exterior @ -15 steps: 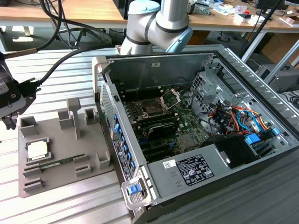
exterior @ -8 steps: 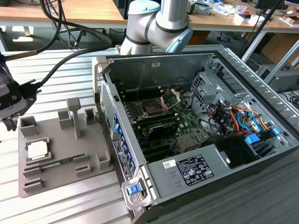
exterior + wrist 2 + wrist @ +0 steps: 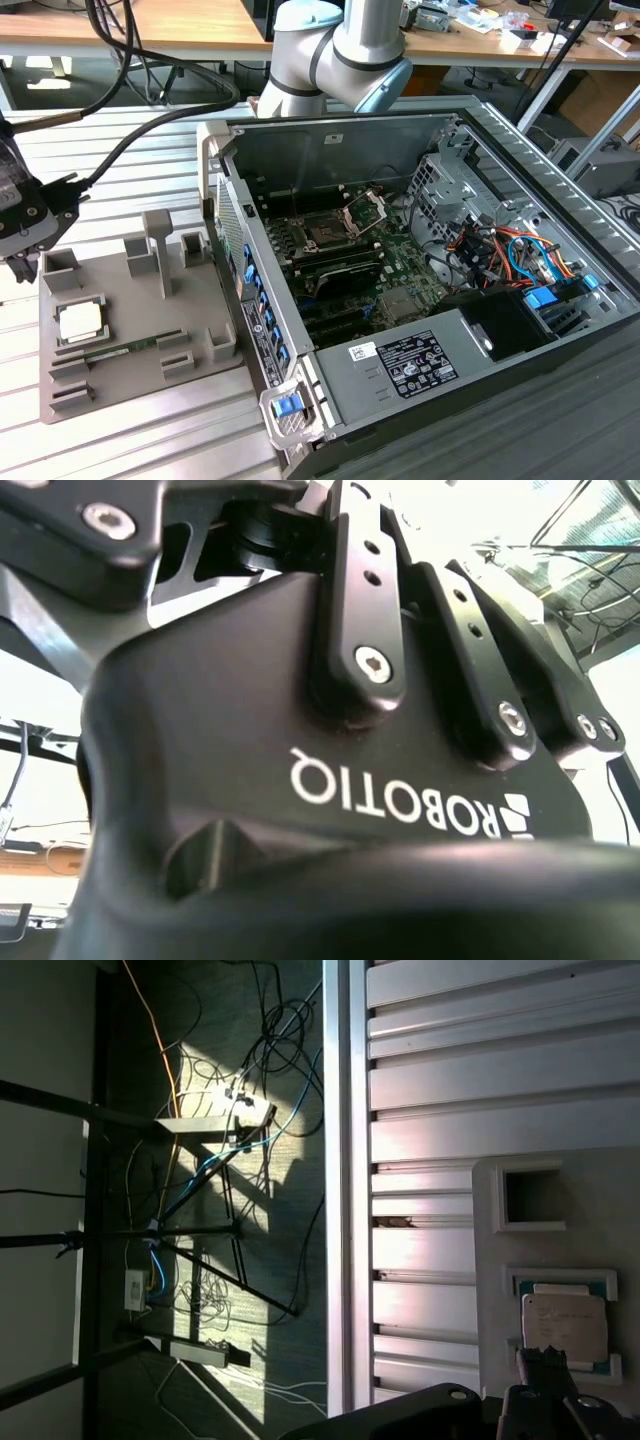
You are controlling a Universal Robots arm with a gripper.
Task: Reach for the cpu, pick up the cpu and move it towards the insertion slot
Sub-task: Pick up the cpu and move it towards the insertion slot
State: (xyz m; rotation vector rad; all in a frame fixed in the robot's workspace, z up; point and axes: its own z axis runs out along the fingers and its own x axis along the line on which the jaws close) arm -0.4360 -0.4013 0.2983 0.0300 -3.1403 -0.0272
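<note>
Exterior view: ribbed metal table (image 3: 100, 215), wooden bench (image 3: 150, 30) behind. The gripper (image 3: 22, 262) hangs at the exterior view's left, near a corner of the grey tray (image 3: 140, 370). The cpu (image 3: 82, 322) lies in a tray recess, unheld. The insertion slot (image 3: 325, 232) is well apart, inside the open case (image 3: 340, 150).
Second wrist view: gripper body close up; how far it is open cannot be told.
First wrist view: adds floor cables (image 3: 230, 1160) beside the table.

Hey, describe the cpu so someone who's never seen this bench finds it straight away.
Look to the exterior view's left of the open computer case, at the grey plastic tray. The cpu lies flat in a square recess there, a pale silver square, unlike the long green memory stick beside it.
</note>
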